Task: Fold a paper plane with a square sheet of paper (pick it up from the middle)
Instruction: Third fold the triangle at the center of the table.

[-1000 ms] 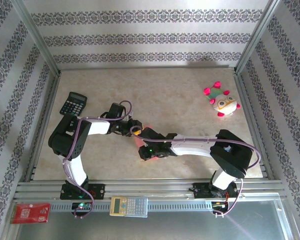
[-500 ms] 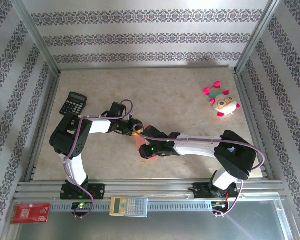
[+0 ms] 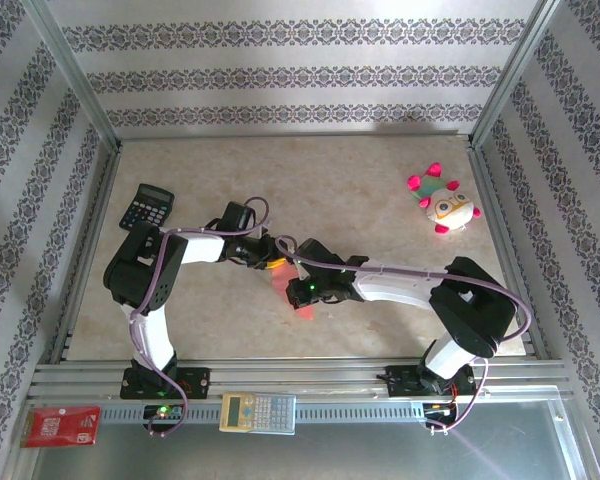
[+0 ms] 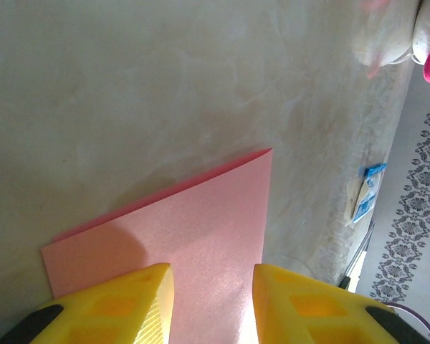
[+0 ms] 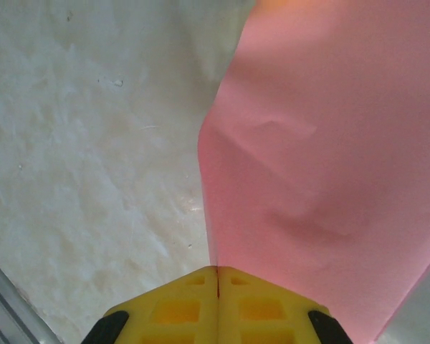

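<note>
The surface [image 3: 330, 180] is a beige marbled board inside an aluminium frame, with patterned wallpaper on three sides. Locate the square sheet of paper [image 5: 330, 179] about midway between the left and right edges, nearer the near edge than the far edge, where the two arms meet.

Right arm: the right jaws are closed on one edge of the sheet. In the right wrist view the two yellow fingers [image 5: 179, 308] meet with no gap, and the paper runs straight into the seam between them. The sheet shows shallow dents and buckles just beyond the grip.

Left arm: the left jaws stand open. In the left wrist view the yellow fingers [image 4: 129, 301] sit well apart, and the flat face of the sheet lies in the gap between them. One corner of the sheet points toward the right edge. You cannot tell from these views whether the fingers touch the paper.

Other items: a black calculator [image 3: 145, 207] lies near the left edge. A pink-and-white plush toy [image 3: 442, 203] lies near the right edge, well apart from the sheet. On the metal ledge below the near edge, a red card [image 3: 60, 425] sits at the left corner, and a second calculator [image 3: 258, 411] sits between the arm bases.
</note>
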